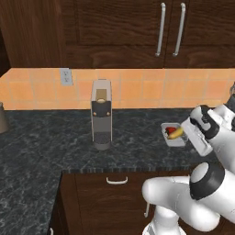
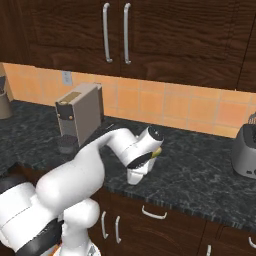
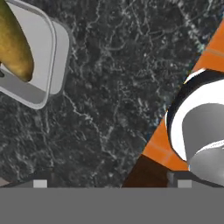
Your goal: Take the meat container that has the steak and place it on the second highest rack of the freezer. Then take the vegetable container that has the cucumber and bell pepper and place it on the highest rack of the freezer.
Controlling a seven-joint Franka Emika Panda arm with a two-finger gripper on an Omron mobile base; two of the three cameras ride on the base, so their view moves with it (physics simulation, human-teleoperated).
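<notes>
The gripper [image 3: 111, 183] hovers above the dark counter [image 3: 113, 87] with jaws fully spread (nothing held), just beside the vegetable container [image 3: 41, 61] holding the cucumber [image 3: 15, 43].

No readable text, label, brand, number or sign appears anywhere: the coffee machine [image 1: 101, 114], the wall outlet [image 1: 66, 76], the cabinet doors [image 1: 137, 27] and the vegetable container [image 1: 173, 135] all show plain, unmarked surfaces.

Both base views look forward and down from behind the arm, left and right, sharing the dark counter [image 1: 55, 137] and coffee machine [image 1: 101, 114]. The hand view faces the counter closely.
</notes>
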